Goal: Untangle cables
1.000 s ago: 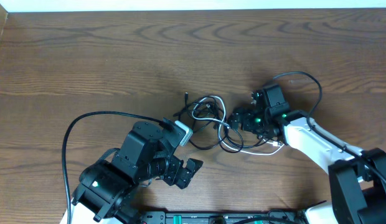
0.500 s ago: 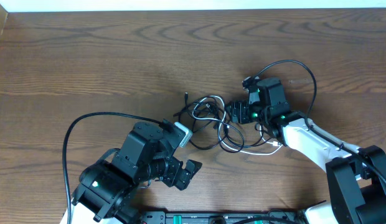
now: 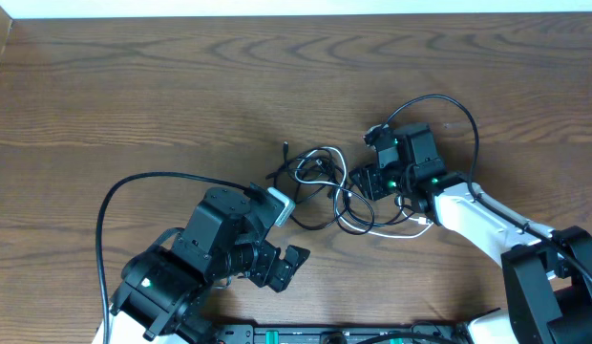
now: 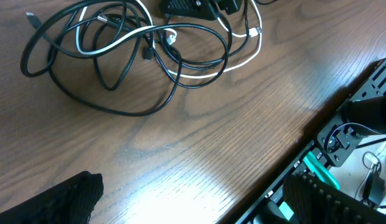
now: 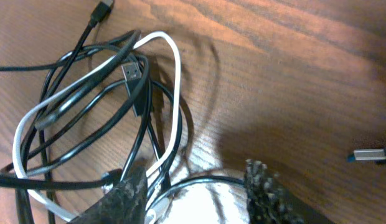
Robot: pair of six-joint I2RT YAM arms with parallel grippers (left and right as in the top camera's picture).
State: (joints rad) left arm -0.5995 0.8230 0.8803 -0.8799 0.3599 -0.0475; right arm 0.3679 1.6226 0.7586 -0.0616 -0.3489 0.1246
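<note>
- The cables (image 3: 320, 186) lie tangled mid-table, black cords and one white.
- The right gripper (image 5: 196, 186) stands half open, cords loose between its fingers (image 5: 132, 194).
- The left gripper (image 3: 288, 232) gapes wide, empty, near the tangle.

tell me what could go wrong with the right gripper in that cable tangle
The right gripper straddles the white cable and black cables together; closing may pinch several and tighten the knot. The left gripper is open, clear of them, so a pull could drag the whole bundle.
</note>
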